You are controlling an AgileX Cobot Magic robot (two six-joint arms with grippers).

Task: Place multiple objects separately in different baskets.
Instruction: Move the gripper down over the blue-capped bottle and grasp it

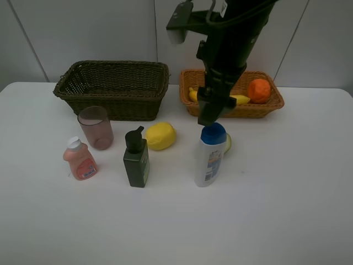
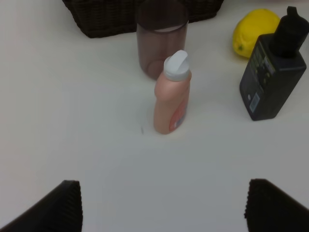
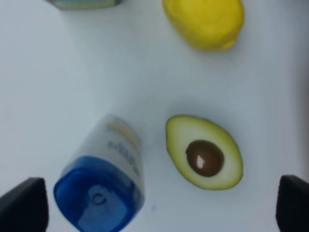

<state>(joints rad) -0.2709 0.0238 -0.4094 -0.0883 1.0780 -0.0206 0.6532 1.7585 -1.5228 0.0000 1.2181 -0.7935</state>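
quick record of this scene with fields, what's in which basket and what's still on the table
light basket: banana, orange
dark basket: nothing seen inside
on table: lemon, halved avocado, white bottle, pump bottle, pink bottle, cup
right hand: open, over white bottle and halved avocado
left hand: open, near pink bottle

The right arm [image 1: 231, 38] is finished in matte black throughout and built from blocky link housings. A black bracket [image 1: 190, 14] projects from its upper section and carries a pale grey rectangular module [image 1: 176, 34]. A thin black cable [image 1: 242, 14] arcs across the top of the arm. In the wrist views, the left fingers [image 2: 53, 210] are black with a finely ribbed inner edge. The right fingers [image 3: 24, 205] are plain black with rounded corners.
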